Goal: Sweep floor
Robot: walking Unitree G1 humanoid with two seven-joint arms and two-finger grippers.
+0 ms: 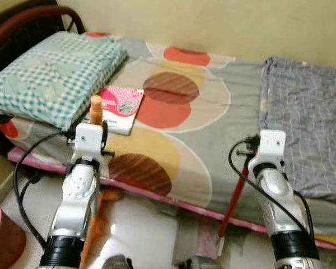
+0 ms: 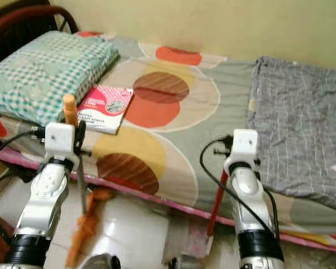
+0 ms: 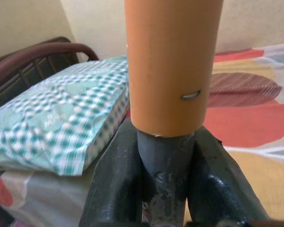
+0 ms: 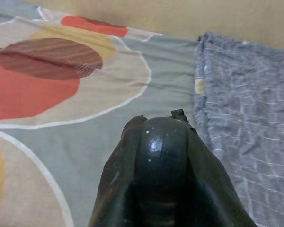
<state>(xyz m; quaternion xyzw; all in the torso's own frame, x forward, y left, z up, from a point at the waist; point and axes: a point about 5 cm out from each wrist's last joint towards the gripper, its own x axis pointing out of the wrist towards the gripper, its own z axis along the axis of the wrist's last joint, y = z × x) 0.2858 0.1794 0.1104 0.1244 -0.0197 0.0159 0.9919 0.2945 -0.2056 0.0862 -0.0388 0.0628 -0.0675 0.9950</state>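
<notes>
An orange broom handle point(image 1: 96, 106) stands upright in front of the bed, and its lower orange part point(image 1: 98, 218) reaches down toward the floor. My left gripper point(image 3: 165, 142) is shut on the grey shaft just under the orange top. My right gripper point(image 4: 161, 137) is shut on the black rounded end of a thin red handle point(image 1: 234, 199), which slants down to the floor by the bed's edge. What hangs at the bottom of the red handle is hidden. Both arms point(image 1: 78, 185) are raised side by side before the mattress.
A bed point(image 1: 213, 112) with a circle-patterned sheet lies straight ahead against the wall. On it are a green checked pillow point(image 1: 50, 73), a pink and white book and a grey blanket point(image 1: 308, 123). A red bucket point(image 1: 3, 235) stands at the lower left on the pale floor point(image 1: 140, 224).
</notes>
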